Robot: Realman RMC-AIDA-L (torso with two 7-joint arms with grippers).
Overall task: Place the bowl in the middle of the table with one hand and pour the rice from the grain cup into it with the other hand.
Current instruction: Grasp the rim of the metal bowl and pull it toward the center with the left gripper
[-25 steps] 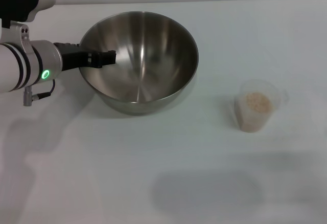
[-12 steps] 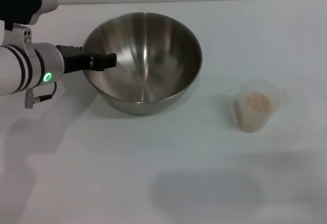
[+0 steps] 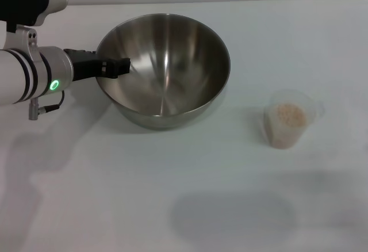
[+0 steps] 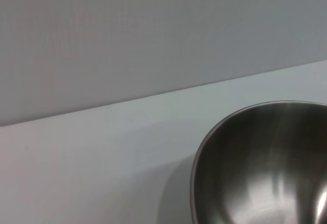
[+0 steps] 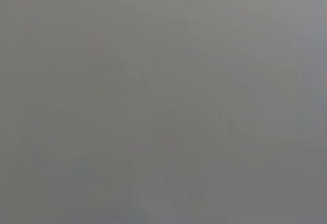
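Closing on bowl [image 3: 172, 62] rim, seemingly: left tool [image 3: 118, 67].

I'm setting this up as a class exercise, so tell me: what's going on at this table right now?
The left gripper is closing on the near-left rim of the steel bowl, which sits on the white table. The bowl is empty. The grain cup stands upright to the bowl's right, apart from it, with the rice inside it. The right gripper is not in view, so pouring hasn't begun.
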